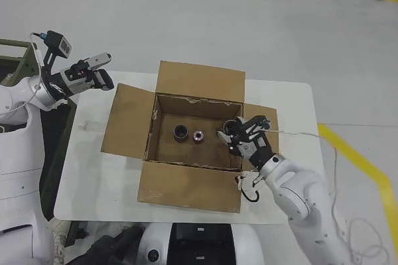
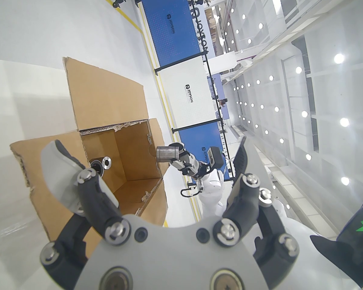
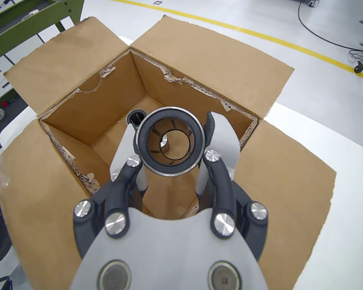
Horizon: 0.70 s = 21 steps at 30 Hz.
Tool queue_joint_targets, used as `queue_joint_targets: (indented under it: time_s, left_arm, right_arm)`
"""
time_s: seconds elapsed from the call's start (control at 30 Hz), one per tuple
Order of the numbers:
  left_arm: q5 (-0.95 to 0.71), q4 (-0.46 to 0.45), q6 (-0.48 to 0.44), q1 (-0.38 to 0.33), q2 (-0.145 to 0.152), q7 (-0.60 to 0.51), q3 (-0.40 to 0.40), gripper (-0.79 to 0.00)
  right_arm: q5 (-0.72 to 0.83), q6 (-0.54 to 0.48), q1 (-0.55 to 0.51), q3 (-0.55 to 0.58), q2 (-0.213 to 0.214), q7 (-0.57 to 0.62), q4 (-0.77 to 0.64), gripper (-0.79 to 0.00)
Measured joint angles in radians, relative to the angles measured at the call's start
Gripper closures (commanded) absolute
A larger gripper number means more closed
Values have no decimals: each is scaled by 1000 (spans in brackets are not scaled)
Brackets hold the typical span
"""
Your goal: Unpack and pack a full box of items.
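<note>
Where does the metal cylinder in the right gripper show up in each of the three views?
Top view: metal cylinder in the right gripper, over the right-arm side of the cardboard box.
Left wrist view: far off, held above the cardboard box, near its far wall.
Right wrist view: close up, clamped in the gripper, open end toward the camera.
Shared landmark: the cardboard box.

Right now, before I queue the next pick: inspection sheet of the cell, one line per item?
Surface: white table, box on it.
Job's things: cardboard box open, flaps spread; dark cylinder and small round part on its floor; metal sleeve held above the opening.
Clutter: nothing seen.
Grippers: right gripper shut on the sleeve; left gripper open, empty, past the table's corner.
Cables: black cable loop at the right wrist; white cable on the floor.
Surroundings: yellow floor line; green rack beside the table.
</note>
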Motion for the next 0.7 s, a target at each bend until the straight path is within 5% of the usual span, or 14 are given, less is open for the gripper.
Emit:
queue_joint_targets:
  time_s: [0.7]
  left_arm:
    - [0,0,0,0,0,0,0,-785]
  right_arm:
    - [-39,135,305,-258,-60,191,299,0]
